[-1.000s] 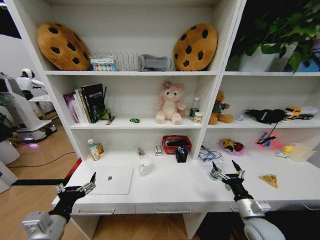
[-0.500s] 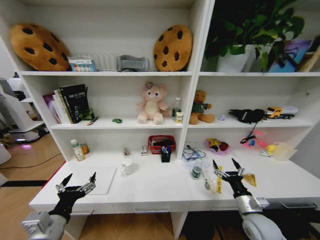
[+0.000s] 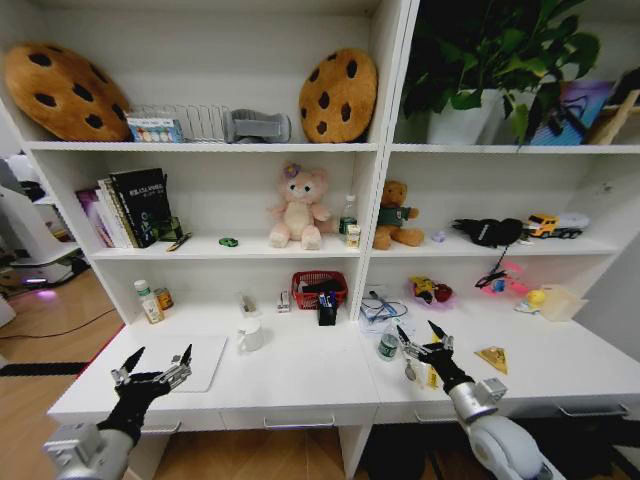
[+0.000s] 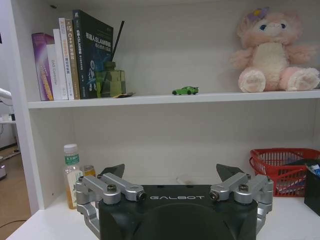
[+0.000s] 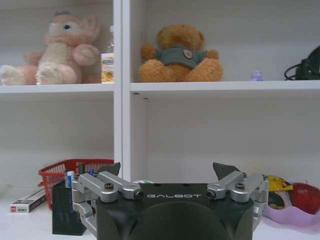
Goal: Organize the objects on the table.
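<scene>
Both arms are up in front of the table (image 3: 300,375). The left end effector (image 3: 152,366) hangs over the front left corner, jaws spread wide and holding nothing, right beside the laptop (image 3: 200,360), which lies flat and closed near that edge. In the left wrist view the same end effector (image 4: 171,172) gapes empty, and the green toy car (image 4: 185,90) sits up on the shelf (image 4: 170,99) between the books (image 4: 75,55) and the pink plush (image 4: 274,50). Over to the right end effector (image 3: 422,338): released too, jaws apart, hovering just beside a small bottle (image 3: 388,346) standing upright on the table. The right wrist view shows that end effector (image 5: 170,171) wide open, with the red basket (image 5: 65,172) and a black pen holder (image 5: 67,210) beyond it.
</scene>
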Available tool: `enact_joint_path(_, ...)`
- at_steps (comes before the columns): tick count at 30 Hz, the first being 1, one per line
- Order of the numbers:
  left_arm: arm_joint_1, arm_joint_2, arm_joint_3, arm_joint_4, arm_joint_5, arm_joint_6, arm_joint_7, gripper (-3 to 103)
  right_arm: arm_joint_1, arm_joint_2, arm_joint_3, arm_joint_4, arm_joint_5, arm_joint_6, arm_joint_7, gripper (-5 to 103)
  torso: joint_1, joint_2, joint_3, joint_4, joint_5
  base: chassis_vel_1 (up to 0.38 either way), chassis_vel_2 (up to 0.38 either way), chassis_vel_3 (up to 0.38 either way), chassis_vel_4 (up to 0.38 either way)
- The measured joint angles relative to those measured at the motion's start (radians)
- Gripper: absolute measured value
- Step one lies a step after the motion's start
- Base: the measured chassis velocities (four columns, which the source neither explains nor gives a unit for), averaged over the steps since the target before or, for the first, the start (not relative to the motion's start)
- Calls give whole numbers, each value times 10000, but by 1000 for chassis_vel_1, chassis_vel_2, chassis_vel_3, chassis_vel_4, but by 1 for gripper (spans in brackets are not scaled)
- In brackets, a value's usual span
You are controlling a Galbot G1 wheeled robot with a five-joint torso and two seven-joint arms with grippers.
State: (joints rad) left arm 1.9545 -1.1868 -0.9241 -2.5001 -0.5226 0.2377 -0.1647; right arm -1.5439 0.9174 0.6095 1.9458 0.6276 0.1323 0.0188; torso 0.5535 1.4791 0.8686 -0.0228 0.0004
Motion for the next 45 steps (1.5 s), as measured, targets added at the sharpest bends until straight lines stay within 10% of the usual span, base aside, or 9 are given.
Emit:
enact_joint_path(29, 0, -1, 0, 0, 0, 0, -5, 100, 2582, -288, -1763, -2126, -45, -1542, -1175, 101, 0, 0, 0, 1, -4, 0, 0, 0, 0)
enact_joint_path(45, 0, 0, 0, 0, 0, 0, -4, 100, 2618, -224, -1765, -2158, 50, -1631, -1281, 51, 0, 0, 0, 0, -4, 0, 0, 0, 0)
